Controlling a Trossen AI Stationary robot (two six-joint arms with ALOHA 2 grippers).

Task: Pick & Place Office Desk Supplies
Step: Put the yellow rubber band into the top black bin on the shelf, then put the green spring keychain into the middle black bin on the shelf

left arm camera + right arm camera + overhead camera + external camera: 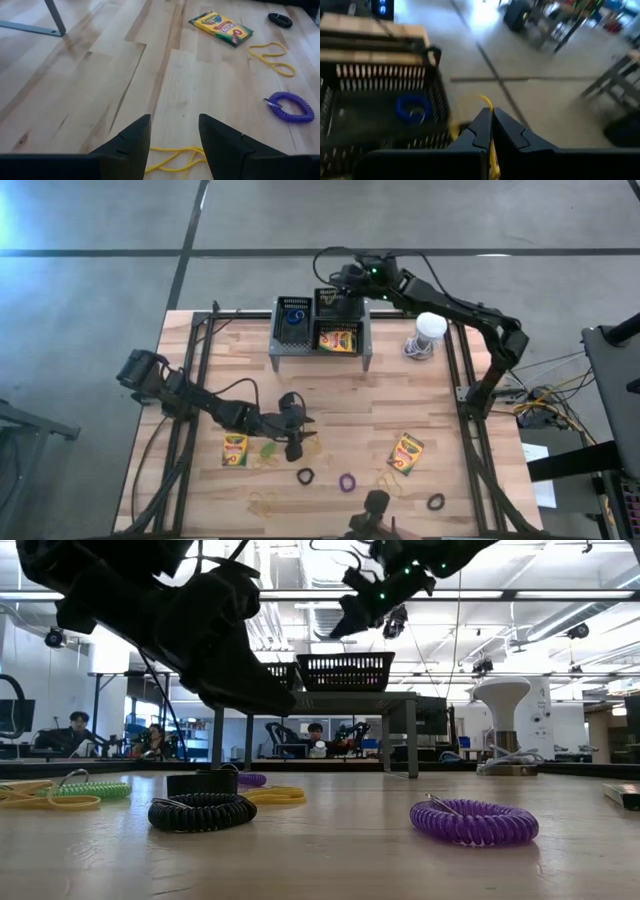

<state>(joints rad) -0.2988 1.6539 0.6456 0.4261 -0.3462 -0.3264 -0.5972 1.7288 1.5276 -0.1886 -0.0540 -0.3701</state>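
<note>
My right tool [490, 131] is closed on a thin yellow rubber band [487, 105] and hangs above the black mesh baskets [318, 323] of the grey rack, I think to drop it there. My left tool [173, 145] is part open and empty, low over the wooden counter [100, 90]; a thin yellow rubber band loop [172, 159] lies just under its fingers, the purple coiled loop band [291, 106] and the yellow-green crayon box [221, 27] further ahead

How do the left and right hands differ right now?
The left hand is open and low over the table; the right hand is shut and raised over the black baskets. The left hand holds nothing, with a yellow rubber band under it; the right hand pinches a thin yellow band.
</note>
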